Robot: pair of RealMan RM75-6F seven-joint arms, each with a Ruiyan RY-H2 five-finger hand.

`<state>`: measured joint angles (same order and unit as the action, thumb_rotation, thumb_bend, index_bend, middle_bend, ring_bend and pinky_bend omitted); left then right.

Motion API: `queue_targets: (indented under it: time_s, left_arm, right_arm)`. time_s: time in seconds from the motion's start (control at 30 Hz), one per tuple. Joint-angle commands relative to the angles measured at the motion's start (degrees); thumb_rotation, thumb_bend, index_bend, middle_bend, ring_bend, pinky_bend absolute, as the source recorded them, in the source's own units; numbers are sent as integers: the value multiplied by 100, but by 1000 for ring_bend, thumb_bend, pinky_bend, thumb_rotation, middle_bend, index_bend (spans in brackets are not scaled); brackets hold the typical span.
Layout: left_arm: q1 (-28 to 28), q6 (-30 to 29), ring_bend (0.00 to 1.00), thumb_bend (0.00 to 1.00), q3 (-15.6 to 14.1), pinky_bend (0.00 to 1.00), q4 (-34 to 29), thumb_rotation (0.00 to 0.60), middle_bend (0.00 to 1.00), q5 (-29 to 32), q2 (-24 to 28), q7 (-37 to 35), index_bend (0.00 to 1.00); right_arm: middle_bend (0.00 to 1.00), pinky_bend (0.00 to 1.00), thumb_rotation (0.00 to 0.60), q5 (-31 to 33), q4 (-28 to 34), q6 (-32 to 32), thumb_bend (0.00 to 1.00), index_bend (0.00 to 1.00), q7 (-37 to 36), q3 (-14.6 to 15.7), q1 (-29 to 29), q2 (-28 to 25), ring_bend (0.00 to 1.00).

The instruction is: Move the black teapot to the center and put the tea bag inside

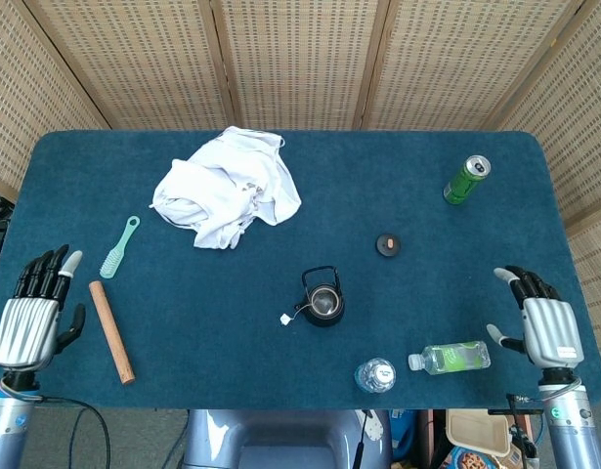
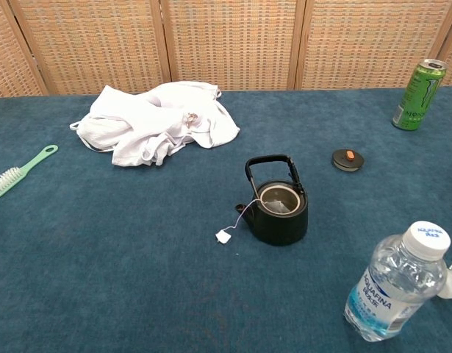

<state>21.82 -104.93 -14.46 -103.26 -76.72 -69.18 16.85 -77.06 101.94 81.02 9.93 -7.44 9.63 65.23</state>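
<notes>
Nearest the robot, both hands sit at the front corners of the counter [image 1: 398, 176]. The left hand [image 1: 31, 318] hangs off the front-left edge, fingers [image 1: 48, 271] apart and straight, holding nothing. The right hand [image 1: 544, 322] rests at the front-right edge, fingers [image 1: 530, 285] apart, also empty. The chest view shows neither hand.

Between them along the front edge stand an upright bottle [image 2: 393, 290] and, just beside it toward the right hand, a lying bottle [image 1: 454, 357]. A wooden stick [image 1: 111, 330] lies near the left hand.

Further in, the teapot [image 2: 277, 209] stands upright near the middle of the counter, handle raised, lid off. The tea bag [image 2: 279, 207] appears to sit inside the open mouth; its string runs over the rim and the tag [image 2: 224, 236] lies on the counter just beside the pot. The lid [image 2: 348, 159] rests apart, to the right and further back.

Beyond these lie a brush [image 2: 18, 170], a white cloth [image 2: 156, 121] and a green can [image 2: 418, 84].

Judging from this, both steps look done and the hands are clear. No further move seems needed, except perhaps fitting the lid, which the task does not ask.
</notes>
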Motion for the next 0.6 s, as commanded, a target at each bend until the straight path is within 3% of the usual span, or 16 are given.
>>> queue_targets:
  time_s: [0.03, 0.3, 0.6]
  left_arm:
    - [-263, -55, 20, 536, 6, 69, 139, 600, 11, -67, 65, -149, 0]
    - [-930, 54, 20, 538, 127, 60, 722, 600, 11, -15, 6, -490, 0]
    - [-1161, 363, 20, 538, 311, 56, 785, 600, 11, -102, 42, -455, 0]
  right_arm:
    - [237, 302, 600, -33, 23, 47, 331, 239, 44, 26, -28, 32, 199]
    - [237, 302, 600, -34, 109, 148, 331, 239, 249, 119, -133, 77, 199]
    - [237, 302, 600, -5, 142, 127, 331, 239, 272, 142, -163, 61, 199]
